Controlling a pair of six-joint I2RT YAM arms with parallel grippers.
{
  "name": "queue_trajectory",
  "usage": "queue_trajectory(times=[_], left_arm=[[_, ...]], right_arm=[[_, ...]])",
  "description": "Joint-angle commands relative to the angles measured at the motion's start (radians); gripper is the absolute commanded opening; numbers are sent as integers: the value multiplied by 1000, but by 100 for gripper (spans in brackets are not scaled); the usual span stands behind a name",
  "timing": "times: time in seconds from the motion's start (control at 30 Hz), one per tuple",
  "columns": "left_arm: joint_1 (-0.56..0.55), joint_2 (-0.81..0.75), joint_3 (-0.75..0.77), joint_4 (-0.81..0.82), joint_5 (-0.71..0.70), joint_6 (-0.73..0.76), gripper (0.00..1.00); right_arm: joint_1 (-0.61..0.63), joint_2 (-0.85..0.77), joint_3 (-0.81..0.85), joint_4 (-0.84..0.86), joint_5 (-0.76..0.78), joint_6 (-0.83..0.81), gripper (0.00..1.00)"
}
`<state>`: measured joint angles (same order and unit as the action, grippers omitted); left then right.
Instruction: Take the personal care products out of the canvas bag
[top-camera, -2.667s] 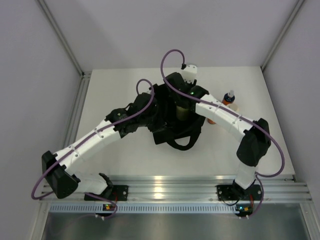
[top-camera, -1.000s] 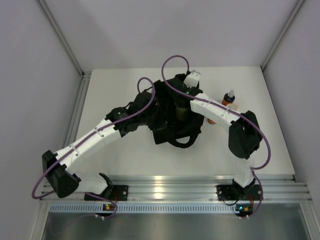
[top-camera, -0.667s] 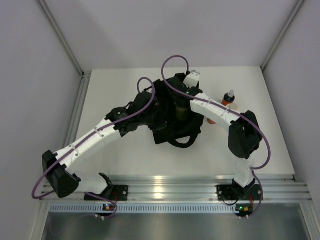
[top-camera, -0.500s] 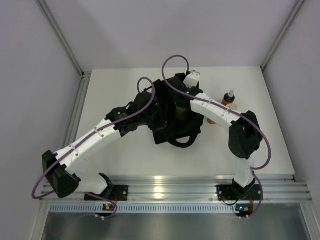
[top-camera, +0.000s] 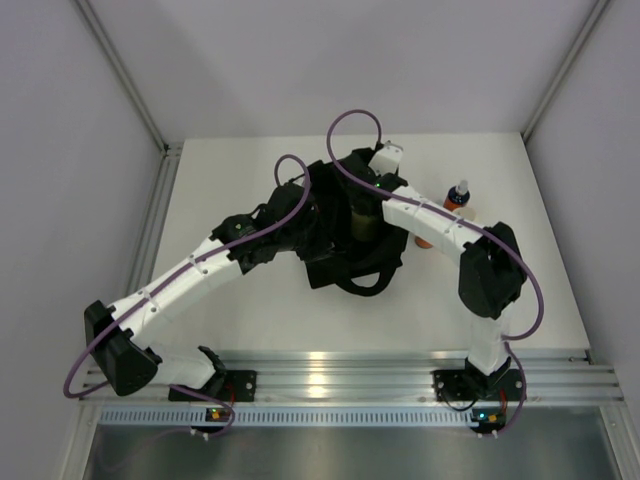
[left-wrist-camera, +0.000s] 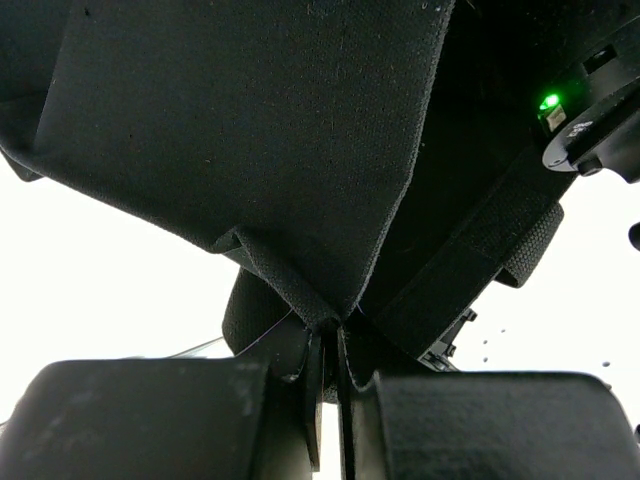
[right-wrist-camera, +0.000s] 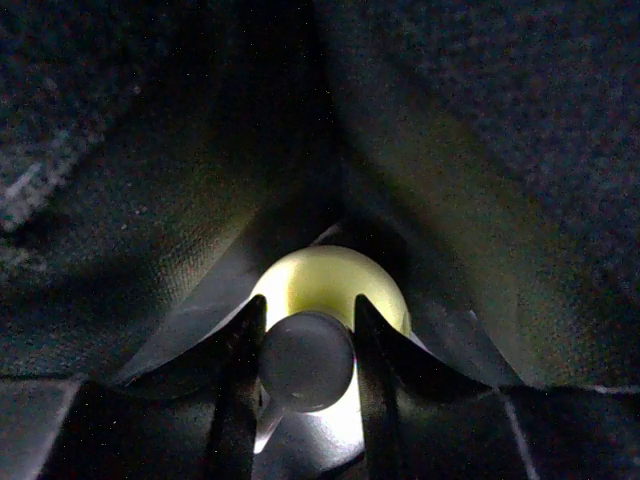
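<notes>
The black canvas bag (top-camera: 352, 268) sits mid-table. My left gripper (top-camera: 300, 208) is shut on a fold of its left rim, and the fabric (left-wrist-camera: 250, 150) pinched between the fingers shows in the left wrist view (left-wrist-camera: 328, 345). My right gripper (top-camera: 362, 215) reaches down into the bag's mouth. In the right wrist view (right-wrist-camera: 305, 355) its fingers (right-wrist-camera: 238, 365) press both sides of the dark grey cap (right-wrist-camera: 305, 362) of the rounded pale yellow-green bottle (right-wrist-camera: 335, 278), deep between dark fabric walls. One slim orange bottle (top-camera: 458, 195) with a dark cap stands outside, right of the bag.
Another orange piece (top-camera: 424, 241) shows on the table, partly under my right forearm. A loop handle (top-camera: 362, 288) hangs at the bag's near side. Side walls enclose the table, and a metal rail (top-camera: 330, 375) runs along its near edge.
Since 2.7 s ago my right arm has folded, its elbow drawn back and its wrist dipped deeper into the bag. Over the last second almost nothing moves. The left gripper keeps its hold.
</notes>
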<state>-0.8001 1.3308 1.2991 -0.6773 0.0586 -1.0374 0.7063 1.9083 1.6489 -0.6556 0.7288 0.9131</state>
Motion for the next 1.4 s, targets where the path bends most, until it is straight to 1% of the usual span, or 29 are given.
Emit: queue_trajectory(times=[0.0,0.03,0.07,0.17,0.53,0.7,0.93,1.37], left_arm=[[-1,-22,11,16,10,11,0],[1,-24,9,16,9,14,0],[2,-24,5,16,9,14,0],[7,-24,6,15,14,17,0],[7,-13,28,15,14,31,0],[9,-15,28,16,9,34,0],[10,-15,19,15,12,27,0],[10,-15,12,16,9,19,0]], right_arm=[[-11,-3,-28,-32,-75,79,23],[-14,-6,-28,-30,-77,79,19],[-14,-8,-26,-30,-77,84,13],[-14,-21,-23,-32,-78,87,0],[-14,-106,12,-29,-51,43,0],[-7,-138,17,-6,-51,-14,0],[-8,-147,14,13,-51,-71,0],[2,-172,72,11,-72,-198,0]])
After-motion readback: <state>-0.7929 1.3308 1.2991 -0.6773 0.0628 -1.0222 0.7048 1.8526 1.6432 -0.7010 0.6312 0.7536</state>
